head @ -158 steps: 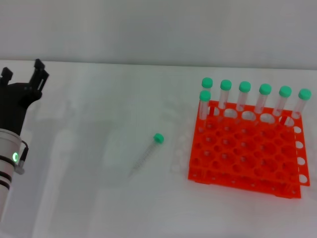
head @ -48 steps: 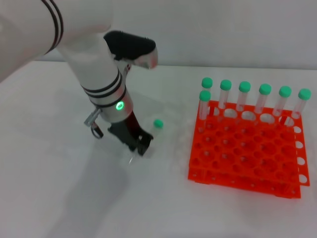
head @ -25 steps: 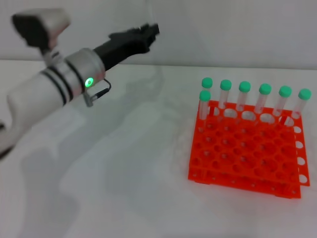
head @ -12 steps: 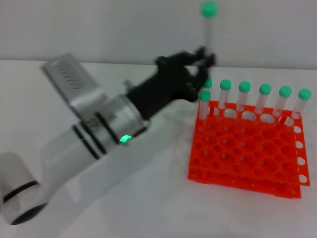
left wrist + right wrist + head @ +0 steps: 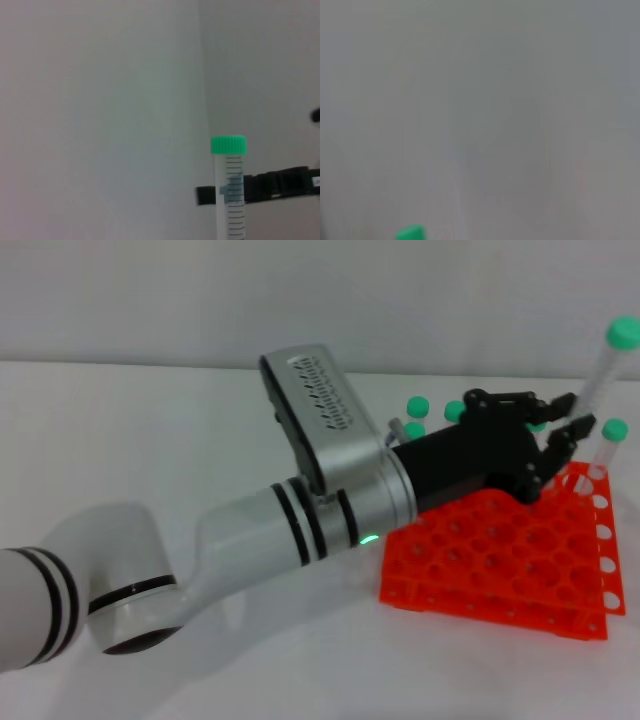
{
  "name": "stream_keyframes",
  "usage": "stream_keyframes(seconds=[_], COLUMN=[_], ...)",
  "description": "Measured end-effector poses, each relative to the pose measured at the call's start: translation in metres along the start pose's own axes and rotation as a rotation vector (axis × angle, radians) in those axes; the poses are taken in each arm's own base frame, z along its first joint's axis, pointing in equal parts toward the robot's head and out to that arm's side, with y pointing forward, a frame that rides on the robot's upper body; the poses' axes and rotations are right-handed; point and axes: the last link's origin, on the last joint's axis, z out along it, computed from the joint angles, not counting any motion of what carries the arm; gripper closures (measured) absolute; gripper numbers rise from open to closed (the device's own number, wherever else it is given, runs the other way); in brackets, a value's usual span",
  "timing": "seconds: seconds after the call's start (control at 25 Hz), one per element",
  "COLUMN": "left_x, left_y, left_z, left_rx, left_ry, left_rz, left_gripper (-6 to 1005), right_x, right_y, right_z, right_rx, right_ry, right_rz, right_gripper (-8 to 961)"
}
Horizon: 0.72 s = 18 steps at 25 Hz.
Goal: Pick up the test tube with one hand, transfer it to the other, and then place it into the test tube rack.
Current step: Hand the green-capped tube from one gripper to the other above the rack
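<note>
My left gripper point(image 5: 560, 435) is shut on the test tube point(image 5: 600, 370), gripping its lower part. It holds the tube in the air over the back right of the orange test tube rack point(image 5: 500, 560), with the green cap point(image 5: 623, 333) up and leaning right. The left wrist view shows the tube point(image 5: 229, 200) upright against the wall. Behind it there is a black bar point(image 5: 270, 182) with a white label, which looks like part of my right gripper. The right arm is out of the head view. The right wrist view shows only a green cap point(image 5: 410, 233) at its edge.
Several other green-capped tubes point(image 5: 614, 430) stand in the rack's back row, partly hidden behind my left gripper and wrist. My thick white left arm point(image 5: 250, 540) lies across the middle of the white table point(image 5: 150, 420). A grey wall is behind.
My left arm has swung further right with the tube, from the rack's back left corner to its back right. The tube now leans right. The table spot where it lay is bare.
</note>
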Motion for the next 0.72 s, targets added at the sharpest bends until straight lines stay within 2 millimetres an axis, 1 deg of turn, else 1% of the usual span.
stream_keyframes(seconds=[0.12, 0.24, 0.36, 0.44, 0.72], left_x=[0.001, 0.001, -0.001, -0.001, 0.0], left_y=[0.004, 0.004, 0.003, 0.004, 0.004], left_z=[0.004, 0.003, 0.002, 0.001, 0.001], left_rx=[-0.011, -0.004, 0.002, 0.002, 0.001], left_ry=[-0.001, 0.0, -0.001, 0.001, 0.003], left_rz=[0.007, 0.015, 0.015, 0.014, 0.013], left_gripper=[789, 787, 785, 784, 780], right_x=[0.003, 0.002, 0.001, 0.001, -0.003], right_y=[0.009, 0.019, 0.025, 0.029, 0.038], right_z=[0.021, 0.035, 0.042, 0.045, 0.044], right_rx=[-0.079, -0.149, -0.188, -0.215, -0.283], right_ry=[0.028, 0.028, 0.029, 0.04, 0.038], right_rz=[0.004, 0.002, -0.018, -0.034, -0.053], right_gripper=[241, 243, 245, 246, 251])
